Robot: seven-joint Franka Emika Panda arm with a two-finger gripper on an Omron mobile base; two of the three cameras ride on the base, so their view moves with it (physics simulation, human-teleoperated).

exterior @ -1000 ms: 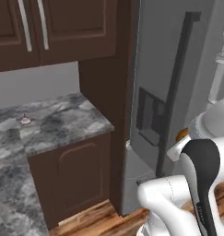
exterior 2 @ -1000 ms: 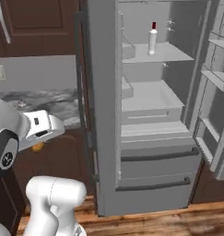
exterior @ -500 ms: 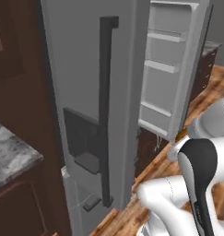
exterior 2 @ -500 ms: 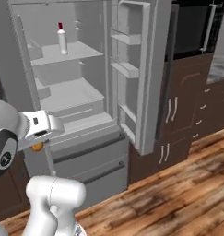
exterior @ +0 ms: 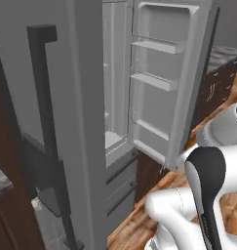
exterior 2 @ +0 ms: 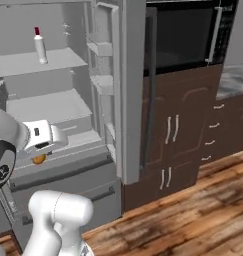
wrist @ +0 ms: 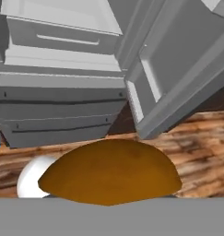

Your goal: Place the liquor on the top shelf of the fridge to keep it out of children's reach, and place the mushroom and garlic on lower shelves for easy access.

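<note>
Left base view: the tall silver-grey fridge (exterior: 86, 122) stands with its door swung open.

Right base view: the slim white liquor bottle with a red cap (exterior 2: 40, 46) stands upright on the flat pale-grey top shelf (exterior 2: 23, 63).

Hand view: the two-finger gripper (wrist: 109, 196) is clamped narrowly on the orange-brown round-capped mushroom (wrist: 109, 173), above the wooden floor (wrist: 201, 147).
</note>
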